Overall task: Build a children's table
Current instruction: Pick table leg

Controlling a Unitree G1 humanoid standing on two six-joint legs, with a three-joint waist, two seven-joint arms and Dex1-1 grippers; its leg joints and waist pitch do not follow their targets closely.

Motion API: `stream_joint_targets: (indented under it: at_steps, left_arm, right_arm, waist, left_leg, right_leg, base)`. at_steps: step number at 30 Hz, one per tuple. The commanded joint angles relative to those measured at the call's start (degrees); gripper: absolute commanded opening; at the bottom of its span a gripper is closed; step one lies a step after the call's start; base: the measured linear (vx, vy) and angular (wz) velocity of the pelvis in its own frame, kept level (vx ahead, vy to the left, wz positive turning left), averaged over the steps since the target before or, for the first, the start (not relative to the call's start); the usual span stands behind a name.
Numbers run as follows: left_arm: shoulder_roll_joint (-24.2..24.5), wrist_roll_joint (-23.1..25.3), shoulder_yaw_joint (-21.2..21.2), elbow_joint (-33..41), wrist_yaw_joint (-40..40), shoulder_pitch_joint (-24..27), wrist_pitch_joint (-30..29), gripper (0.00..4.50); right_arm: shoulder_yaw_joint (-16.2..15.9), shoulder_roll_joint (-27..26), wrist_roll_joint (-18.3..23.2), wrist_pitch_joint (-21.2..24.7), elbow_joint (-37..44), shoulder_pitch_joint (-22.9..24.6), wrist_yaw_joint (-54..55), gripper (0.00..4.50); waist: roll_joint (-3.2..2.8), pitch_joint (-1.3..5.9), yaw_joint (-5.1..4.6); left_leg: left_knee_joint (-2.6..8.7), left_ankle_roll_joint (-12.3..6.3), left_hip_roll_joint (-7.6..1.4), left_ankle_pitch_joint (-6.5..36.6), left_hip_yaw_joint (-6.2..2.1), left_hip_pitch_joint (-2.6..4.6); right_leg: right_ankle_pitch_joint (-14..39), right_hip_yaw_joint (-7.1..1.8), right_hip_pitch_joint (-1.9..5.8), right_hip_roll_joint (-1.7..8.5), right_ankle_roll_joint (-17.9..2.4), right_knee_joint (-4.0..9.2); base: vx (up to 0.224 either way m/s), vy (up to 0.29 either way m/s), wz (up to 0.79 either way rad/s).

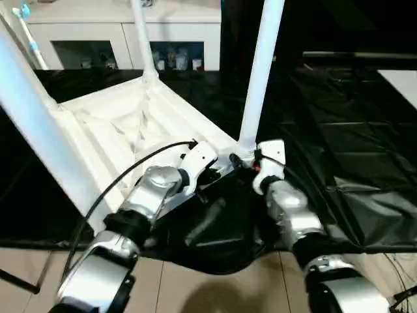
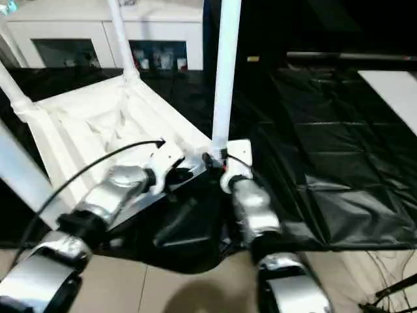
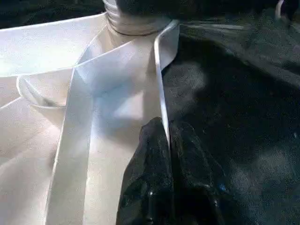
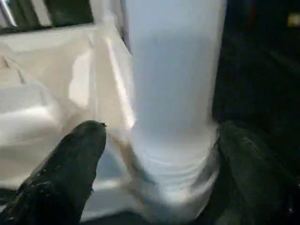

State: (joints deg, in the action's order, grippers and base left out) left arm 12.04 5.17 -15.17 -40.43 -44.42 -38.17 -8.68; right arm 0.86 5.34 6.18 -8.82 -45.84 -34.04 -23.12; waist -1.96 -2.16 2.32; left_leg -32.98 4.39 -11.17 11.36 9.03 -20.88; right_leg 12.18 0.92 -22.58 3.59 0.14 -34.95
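The children's table lies upside down on the black sheet, its ribbed white underside (image 1: 117, 124) facing up. White legs stand in its corner sockets: one at the near right corner (image 1: 264, 72), one at the far corner (image 1: 143, 39), one at the near left (image 1: 32, 124). My left gripper (image 3: 168, 136) is shut on the thin rim of the top, just beside the near right socket (image 3: 136, 23). My right gripper (image 4: 159, 131) is open around the base of the near right leg (image 4: 173, 93). One finger (image 4: 75, 159) stands clear of the leg; the other finger (image 4: 248, 159) is close beside it.
The large table under the black sheet (image 1: 339, 130) stretches away to the right, creased and folded. Its front edge runs just behind my forearms, with tiled floor (image 1: 215, 287) below. A white cabinet with glass doors (image 1: 124, 39) stands behind.
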Motion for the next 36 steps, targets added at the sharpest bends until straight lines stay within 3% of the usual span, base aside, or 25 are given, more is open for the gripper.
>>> stream_joint_targets:
  at_steps: [1, 3, 5, 7, 8, 10, 11, 15, 17, 20, 22, 29, 32, 33, 36]
  left_arm:
    - [2.93, 0.89, -2.36, -1.05, -4.79, 3.41, -0.17, 0.00]
    - [5.86, -0.43, -3.37, 2.60, -10.92, 5.46, 0.04, 0.00]
    - [6.52, -0.94, -3.52, 3.68, -12.51, 6.05, -0.03, 0.00]
    - [7.20, -1.70, -3.58, 5.13, -14.37, 6.80, -0.17, 0.00]
    - [9.04, -4.13, -3.57, 9.33, -19.14, 8.65, -1.80, 0.00]
    - [9.99, -4.64, -3.67, 10.86, -20.66, 9.27, -2.31, 0.00]
    - [10.55, -4.33, -3.65, 11.30, -20.50, 9.47, -1.55, 0.00]
    - [10.02, -2.92, -2.73, 9.04, -16.53, 8.65, 0.78, 0.00]
    - [9.46, -2.64, -2.26, 7.99, -15.06, 8.21, 1.35, 0.44]
    - [9.22, -2.28, -2.19, 7.35, -14.22, 7.89, 1.46, 0.58]
    - [8.80, -2.31, -1.88, 7.20, -13.26, 7.72, 2.07, 0.62]
    - [8.18, -3.17, -1.97, 5.08, -15.05, 6.56, 1.63, 0.62]
    - [7.90, -3.62, -2.19, 3.97, -16.78, 6.22, -0.18, 0.62]
    - [7.81, -3.60, -2.19, 3.65, -16.81, 6.10, -0.40, 0.35]
    - [7.78, -2.79, -2.63, 2.51, -16.36, 5.70, -0.49, 0.23]
  right_arm:
    - [-1.14, 2.10, 1.22, -0.20, 2.99, 1.64, -7.05, 4.18]
    - [-3.15, 5.75, 2.36, 0.49, 6.65, 3.97, -16.21, 4.18]
    - [-3.68, 6.57, 2.72, 0.75, 7.59, 4.56, -18.30, 4.18]
    - [-4.36, 7.49, 2.80, 0.89, 8.43, 5.16, -20.15, 4.18]
    - [-6.40, 9.93, 3.01, 1.73, 11.13, 6.97, -25.74, 4.18]
    - [-7.34, 11.00, 3.10, 2.37, 12.39, 7.80, -28.32, 4.18]
    - [-7.84, 11.70, 2.95, 2.60, 13.29, 8.35, -29.82, 4.18]
    - [-7.80, 11.70, 2.69, 2.63, 13.62, 8.42, -30.23, 4.18]
    - [-7.74, 11.59, 2.58, 2.51, 13.47, 8.27, -30.10, 4.20]
    - [-7.95, 11.61, 2.73, 2.86, 13.83, 8.35, -30.36, 4.20]
    - [-8.23, 11.80, 2.93, 3.34, 14.59, 8.60, -30.76, 4.20]
    - [-8.02, 12.16, 3.03, 4.09, 15.08, 8.80, -31.36, 4.20]
    - [-8.07, 12.05, 2.94, 4.33, 15.02, 8.56, -31.22, 4.20]
    - [-8.11, 11.98, 2.89, 4.42, 15.00, 8.43, -31.15, 4.20]
    - [-8.43, 11.74, 2.43, 4.37, 14.42, 7.87, -30.90, 4.20]
  waist:
    - [0.52, 3.32, 0.58]
    - [0.63, 3.47, 0.93]
    - [0.47, 3.31, 0.97]
    - [0.52, 3.07, 1.13]
    - [0.33, 3.06, 1.19]
    - [0.07, 3.01, 1.30]
    - [0.05, 3.10, 1.48]
    - [0.26, 2.99, 1.67]
    - [0.24, 2.90, 1.70]
    - [0.37, 2.85, 1.72]
    - [0.32, 2.82, 1.72]
    - [0.40, 2.99, 1.87]
    - [0.36, 3.14, 1.84]
    - [0.40, 3.15, 1.79]
    - [0.45, 3.16, 1.85]
  left_leg:
    - [2.95, -6.09, -1.15, 2.48, 0.21, -0.44]
    - [2.76, -6.75, -1.27, 2.54, 0.25, -0.45]
    - [2.89, -6.57, -1.42, 3.43, 0.47, -0.12]
    - [3.11, -5.44, -1.46, 5.34, 0.60, 0.00]
    - [3.30, -4.68, -1.72, 6.60, 0.63, 0.28]
    - [3.32, -3.99, -1.88, 6.96, 0.86, 0.29]
    - [3.20, -3.87, -1.88, 7.00, 0.94, 0.52]
    - [3.20, -3.29, -1.72, 7.73, 1.01, 0.38]
    - [3.28, -2.70, -1.70, 8.72, 1.00, 0.49]
    - [3.43, -1.72, -1.72, 10.10, 0.93, 0.51]
    - [3.41, -1.63, -1.66, 9.85, 0.92, 0.44]
    - [3.23, -1.74, -1.53, 8.63, 0.94, 0.30]
    - [3.05, -2.34, -1.45, 6.84, 0.91, 0.22]
    - [3.02, -2.40, -1.44, 6.69, 0.92, 0.21]
    - [2.96, -2.81, -1.48, 6.26, 0.93, 0.17]
  right_leg:
    - [-9.16, -1.38, 3.44, 3.50, -15.11, 2.98]
    - [-11.20, -1.42, 3.63, 3.40, -15.57, 2.68]
    - [-10.19, -1.37, 3.14, 3.26, -16.16, 2.83]
    - [-6.59, -1.37, 3.06, 3.21, -16.37, 3.05]
    - [-4.56, -1.36, 2.98, 3.28, -16.27, 3.17]
    - [-4.53, -1.37, 2.86, 3.07, -16.17, 3.04]
    - [-4.76, -1.35, 2.71, 2.99, -16.20, 3.12]
    - [-4.30, -1.39, 2.67, 3.06, -15.72, 3.11]
    - [-2.33, -1.42, 2.52, 3.10, -15.35, 3.29]
    - [2.18, -1.54, 2.52, 3.27, -14.24, 3.66]
    - [2.49, -1.56, 2.51, 3.22, -14.02, 3.72]
    - [1.15, -1.54, 2.56, 3.18, -14.10, 3.53]
    - [-1.87, -1.45, 2.67, 3.08, -14.39, 3.21]
    - [-2.22, -1.45, 2.71, 3.06, -14.50, 3.17]
    - [-3.21, -1.44, 2.78, 3.15, -14.96, 3.11]
  base:
    - [0.000, 0.000, 0.00]
    - [0.000, 0.000, 0.00]
    - [0.000, 0.000, 0.00]
    - [0.000, 0.000, 0.00]
    - [0.000, 0.000, 0.00]
    - [0.000, 0.000, 0.00]
    - [0.000, 0.000, 0.00]
    - [0.000, 0.000, 0.00]
    - [0.000, 0.000, 0.00]
    - [0.000, 0.000, 0.00]
    - [0.000, 0.000, 0.00]
    - [0.000, 0.000, 0.00]
    - [0.000, 0.000, 0.00]
    - [0.000, 0.000, 0.00]
    - [0.000, 0.000, 0.00]
